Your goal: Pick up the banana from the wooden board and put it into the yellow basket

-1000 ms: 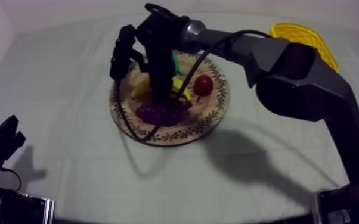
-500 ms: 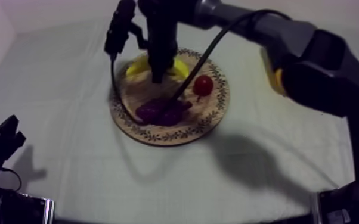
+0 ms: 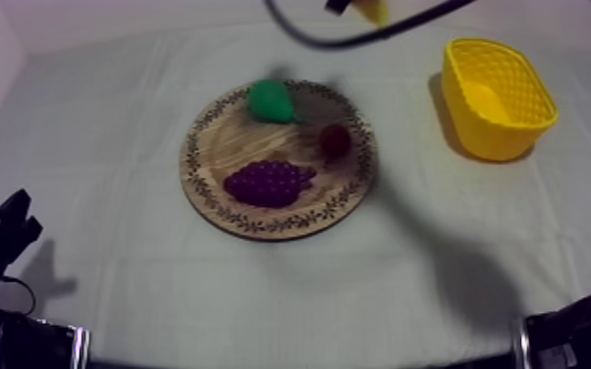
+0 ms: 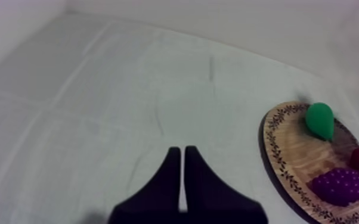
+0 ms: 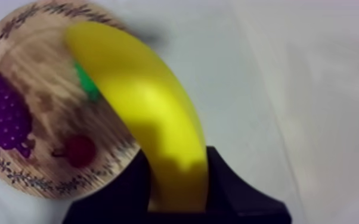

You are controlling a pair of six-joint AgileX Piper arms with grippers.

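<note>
My right fingers (image 5: pixel 220 179) closed round banana (image 5: pixel 146 113), held in the air above board (image 5: pixel 33 65) rim, not yet at basket (image 3: pixel 501 98). On board lie pear (image 3: pixel 271 100), small red fruit (image 3: pixel 335 140), grapes (image 3: pixel 268 183). My left fingers (image 4: pixel 173 179) pressed together, empty, over counter (image 4: pixel 98 107) near board

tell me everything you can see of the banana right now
The banana is plain bright yellow, smooth like plastic, curved, its rounded free end pointing away from the right gripper. Its other end is clamped between that gripper's black fingers, the only thing touching it. It hangs in the air over the rim of the wooden board, hiding part of the green pear, not yet in the yellow basket.
</note>
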